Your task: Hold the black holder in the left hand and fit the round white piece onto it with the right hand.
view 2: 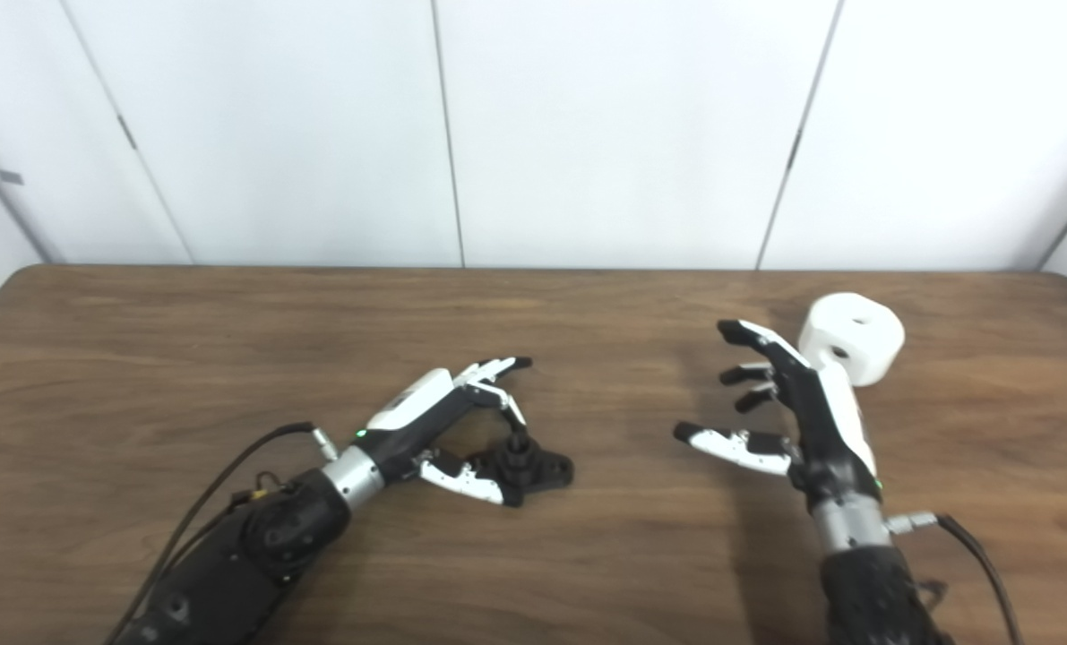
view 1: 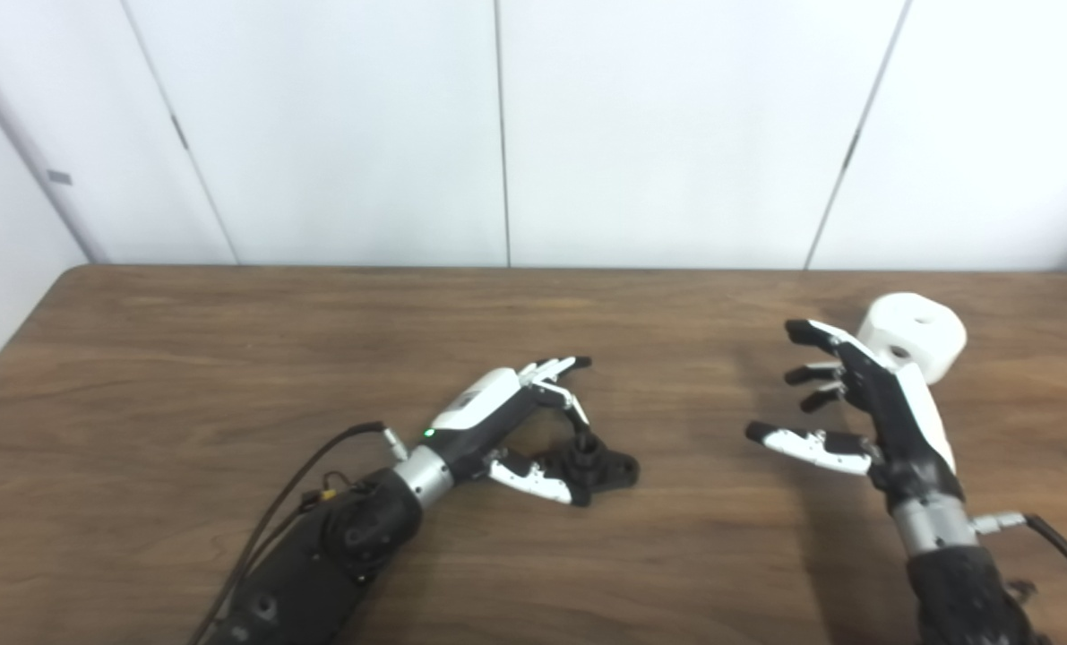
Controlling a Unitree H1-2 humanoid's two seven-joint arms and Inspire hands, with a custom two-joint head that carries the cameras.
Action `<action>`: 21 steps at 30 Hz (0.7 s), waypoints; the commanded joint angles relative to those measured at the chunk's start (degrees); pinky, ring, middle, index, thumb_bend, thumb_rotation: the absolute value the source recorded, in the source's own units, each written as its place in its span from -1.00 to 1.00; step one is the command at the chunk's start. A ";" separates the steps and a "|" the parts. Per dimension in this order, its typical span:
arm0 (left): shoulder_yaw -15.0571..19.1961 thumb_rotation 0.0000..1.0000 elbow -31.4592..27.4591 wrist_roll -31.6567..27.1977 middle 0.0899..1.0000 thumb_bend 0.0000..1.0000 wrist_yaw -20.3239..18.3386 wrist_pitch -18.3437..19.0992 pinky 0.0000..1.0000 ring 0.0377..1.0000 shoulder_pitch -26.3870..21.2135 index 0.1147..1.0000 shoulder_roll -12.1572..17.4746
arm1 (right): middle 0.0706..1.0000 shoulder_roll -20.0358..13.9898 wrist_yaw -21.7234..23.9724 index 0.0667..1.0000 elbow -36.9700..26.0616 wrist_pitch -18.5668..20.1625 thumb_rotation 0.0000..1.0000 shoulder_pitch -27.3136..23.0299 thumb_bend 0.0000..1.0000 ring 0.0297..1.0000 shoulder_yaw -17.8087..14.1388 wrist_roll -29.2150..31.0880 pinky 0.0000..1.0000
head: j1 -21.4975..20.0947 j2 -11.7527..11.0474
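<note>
The black holder (view 1: 603, 466) rests on the wooden table (view 1: 228, 358) near the middle, its short post pointing up. My left hand (view 1: 515, 421) arches over it from the left. Its thumb lies against the holder's near side, one finger bends down toward the post, and the other fingers stay stretched out above. The round white piece (view 1: 918, 333), a thick disc with a hole on top and one in its side, sits at the far right. My right hand (view 1: 856, 403) is open with fingers spread, just in front and to the left of the piece, partly covering it.
The table's back edge (view 2: 533, 267) meets a white panelled wall. Cables run from both wrists, one (view 1: 318, 457) on the left and one (view 1: 1053, 537) on the right. Bare wood lies between the two hands.
</note>
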 commanded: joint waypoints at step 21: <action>-0.49 -0.89 9.18 2.76 0.93 0.05 -2.57 -4.28 1.00 1.00 3.57 -0.17 3.96 | 0.85 -18.49 35.78 0.56 -2.92 21.09 -0.41 -30.13 0.76 0.83 9.50 -51.83 0.64 | -28.12 -10.55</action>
